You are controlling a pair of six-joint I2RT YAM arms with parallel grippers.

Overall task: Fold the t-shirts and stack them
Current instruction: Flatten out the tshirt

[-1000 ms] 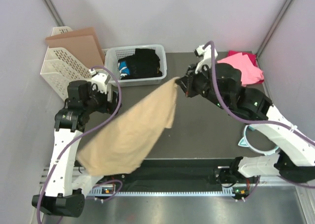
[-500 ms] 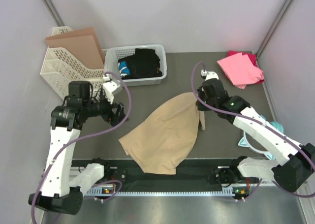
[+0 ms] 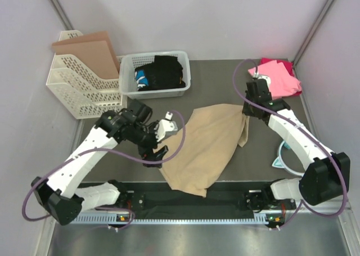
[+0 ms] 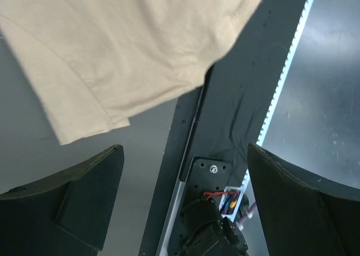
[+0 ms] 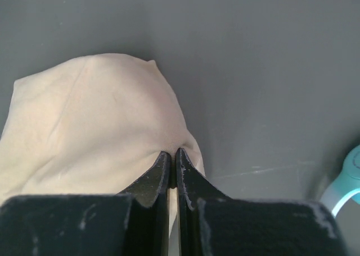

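Lying between both, the tan t-shirt (image 3: 208, 149) is pinched by right gripper (image 5: 171, 157), left gripper (image 3: 156, 152) agape

Left tool (image 4: 181, 149) wide apart, right tool (image 5: 172, 153) tight.

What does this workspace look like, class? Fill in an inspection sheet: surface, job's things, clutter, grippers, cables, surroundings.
Surface: dark grey table, no spills seen.
Job's things: tan shirt crumpled mid-table, unfolded; pink shirt lies on magenta shirt at the far right corner.
Clutter: basket of dark clothes; file rack holding cardboard; teal ring at the right.
Grippers: left gripper open, holding nothing, by the tan shirt's edge; right gripper fingers shut on the tan shirt.
Cables: purple cable loops off each arm.
Surroundings: pale walls; metal ledge in front.
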